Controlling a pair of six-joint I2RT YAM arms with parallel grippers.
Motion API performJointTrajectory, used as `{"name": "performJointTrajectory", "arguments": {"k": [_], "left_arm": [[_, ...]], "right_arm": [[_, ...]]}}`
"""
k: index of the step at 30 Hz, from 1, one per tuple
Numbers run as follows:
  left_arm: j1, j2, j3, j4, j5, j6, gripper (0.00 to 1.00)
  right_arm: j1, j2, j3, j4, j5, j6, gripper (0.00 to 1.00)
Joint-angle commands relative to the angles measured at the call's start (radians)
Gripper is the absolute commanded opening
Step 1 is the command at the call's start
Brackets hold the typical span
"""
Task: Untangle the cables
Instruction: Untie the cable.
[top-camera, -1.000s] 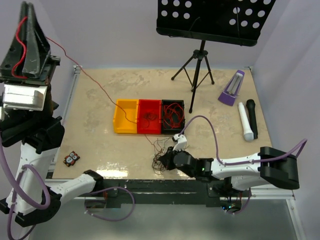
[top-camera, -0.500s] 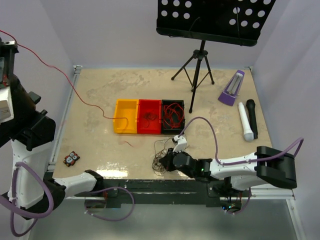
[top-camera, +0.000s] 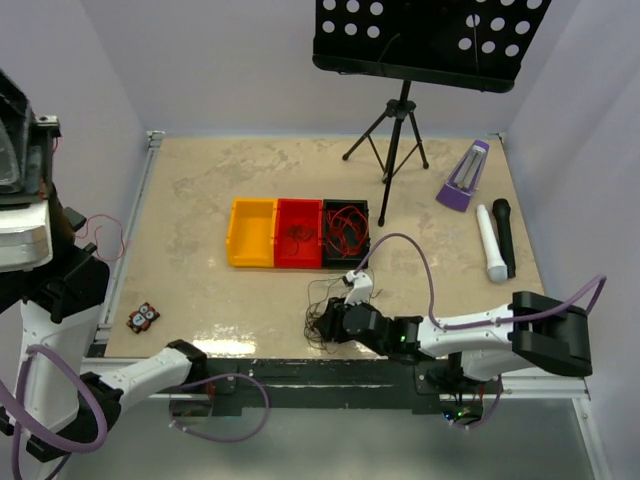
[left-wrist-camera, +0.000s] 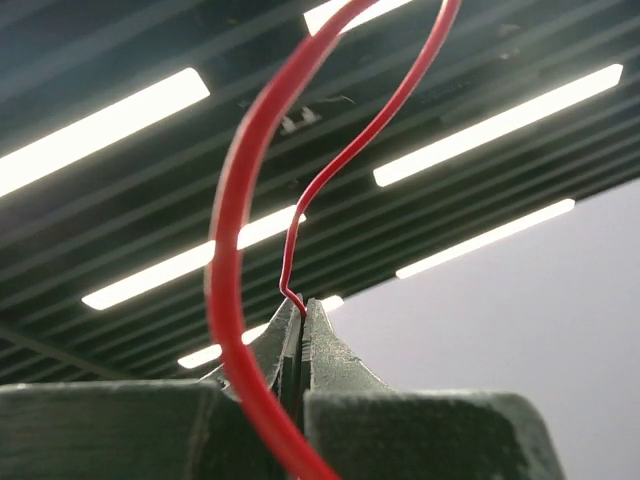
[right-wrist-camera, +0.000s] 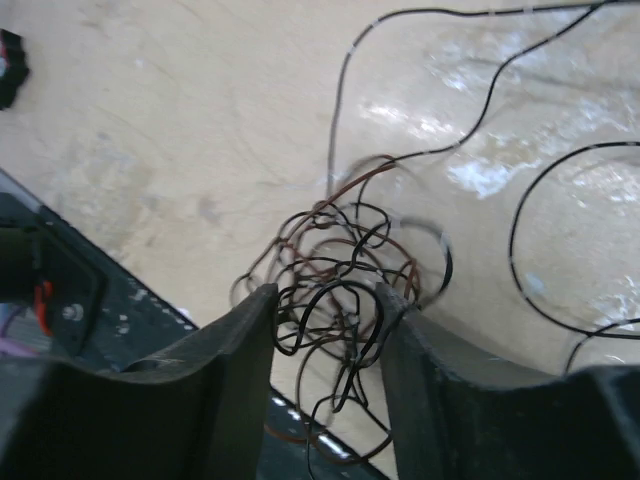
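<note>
One red cable (left-wrist-camera: 225, 270) is getting pinched tight in the left fingers (left-wrist-camera: 322, 345). Meanwhile the right fingers (right-wrist-camera: 235, 370) are spread, straddling the dark tangle (right-wrist-camera: 340, 250).

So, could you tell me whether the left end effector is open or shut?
The left end effector is shut on a red cable: its fingers meet, pinching the cable at their tips.

Lab: enclosed table (top-camera: 200, 180), ceiling strip lights (left-wrist-camera: 95, 135).
</note>
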Motion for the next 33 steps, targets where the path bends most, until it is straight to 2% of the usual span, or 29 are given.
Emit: {"name": "performJointTrajectory", "arguments": {"k": [1,6,15,18,19,22,27,33], "left_arm": [[0.003,-0.038,-0.119,-0.083,0.046,-0.113,0.00],[0.005,-0.070,-0.207,-0.178,0.103,-0.213,0.00],[0.003,-0.075,-0.239,-0.373,0.373,-0.352,0.00],[0.003,-0.075,-0.258,-0.405,0.417,-0.384,0.00],[0.003,-0.075,-0.265,-0.413,0.433,-0.395,0.00],[0.005,-0.082,-0.296,-0.422,0.469,-0.435,0.00],[0.003,-0.090,-0.341,-0.419,0.538,-0.503,0.00],[0.005,-0.090,-0.345,-0.410,0.597,-0.550,0.00]], "right_arm": [[0.005,-0.087,0.121,-0.063,0.024,-0.064,0.53],[0.006,-0.222,0.182,-0.169,0.015,-0.111,0.74],[0.008,-0.437,0.305,-0.262,-0.043,-0.327,0.83],[0.009,-0.477,0.376,-0.278,-0.022,-0.377,0.92],[0.009,-0.479,0.405,-0.287,-0.017,-0.396,0.99],[0.008,-0.457,0.489,-0.310,0.003,-0.455,0.99],[0.008,-0.398,0.567,-0.252,0.008,-0.567,0.99],[0.009,-0.272,0.604,-0.138,-0.095,-0.718,0.98]]}}
